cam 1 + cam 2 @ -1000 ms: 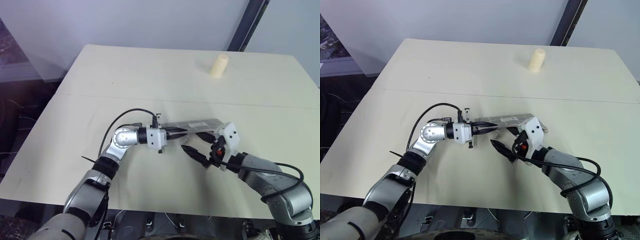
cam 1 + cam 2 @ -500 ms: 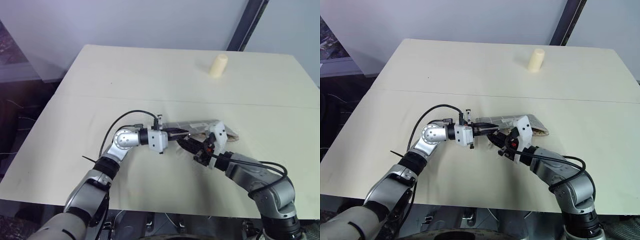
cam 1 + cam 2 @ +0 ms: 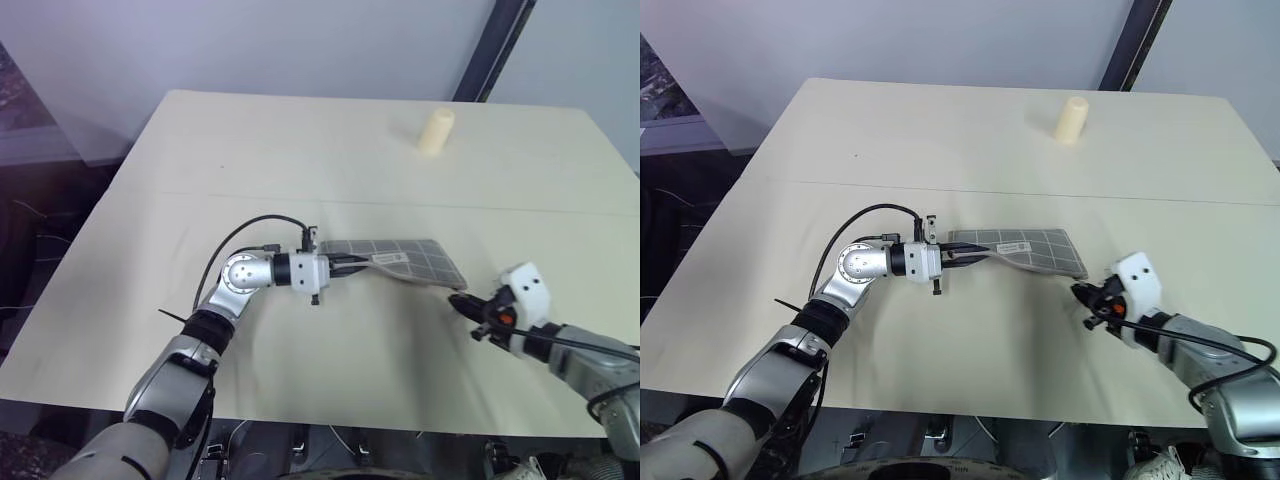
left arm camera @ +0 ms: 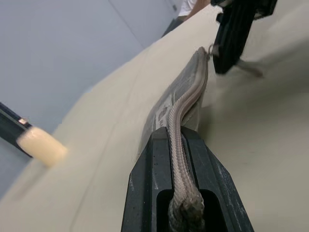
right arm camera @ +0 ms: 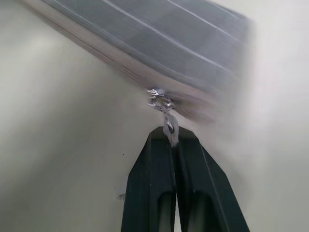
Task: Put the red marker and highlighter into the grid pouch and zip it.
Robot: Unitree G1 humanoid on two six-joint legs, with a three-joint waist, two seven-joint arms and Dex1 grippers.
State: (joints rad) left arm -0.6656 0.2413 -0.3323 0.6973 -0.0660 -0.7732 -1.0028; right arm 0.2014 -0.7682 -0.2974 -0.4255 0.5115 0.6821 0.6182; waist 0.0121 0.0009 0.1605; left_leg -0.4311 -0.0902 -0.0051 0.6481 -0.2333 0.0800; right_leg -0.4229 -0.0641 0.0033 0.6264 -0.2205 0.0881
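Observation:
The grid pouch (image 3: 405,260) is held up by its zip edge at the middle of the table, grey with white lines and a small white label. My left gripper (image 3: 345,265) is shut on its left end, and the fabric edge (image 4: 181,106) runs out from between the fingers. Just off the pouch's right corner, my right gripper (image 3: 460,300) is shut on the metal zipper pull (image 5: 166,121). In the left wrist view the zip line looks closed along the edge. The red marker and the highlighter are hidden.
A cream-coloured cylinder (image 3: 436,131) stands at the far right of the pale table (image 3: 200,160). A seam crosses the tabletop behind the pouch. The table's front edge runs close under both arms.
My right gripper went from open to shut beside the left gripper, then swept right along the pouch to its far corner. The pouch now looks flatter. The left gripper stayed put.

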